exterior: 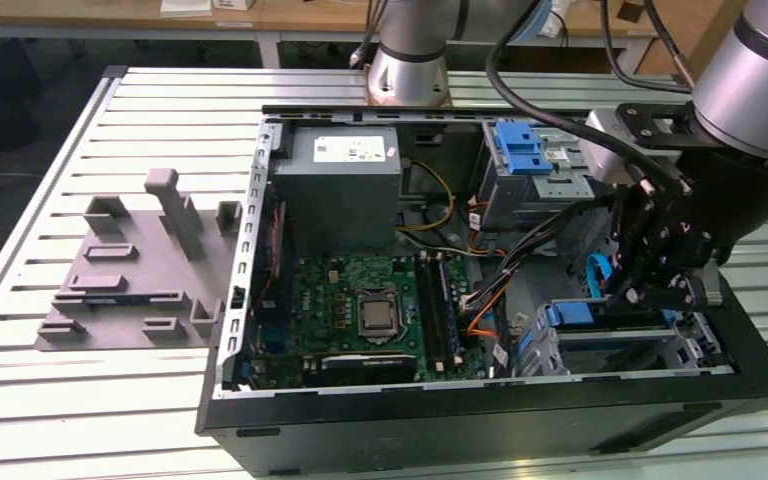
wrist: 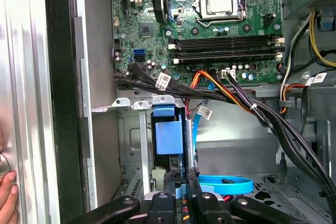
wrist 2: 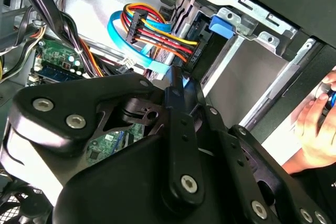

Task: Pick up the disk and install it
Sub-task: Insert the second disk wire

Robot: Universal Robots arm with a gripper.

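Disk (wrist: pixel 168 137), blue-railed rigid metal drive, likely heavy yet fragile, sits edgewise in its bay, black gripper (wrist: pixel 180 179) fingers apparently pinching its edge.

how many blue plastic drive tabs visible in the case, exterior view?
2: one blue tab on the upper drive cage, far side; one blue tab on the lower bay beside the tool. Others may be hidden.

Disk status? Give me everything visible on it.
The silver hard drive with blue plastic rails stands on edge in the drive bay at the case's lower front corner, blue tab facing up in the exterior view. The black gripper sits at its near edge; contact can't be confirmed. Its label isn't visible.
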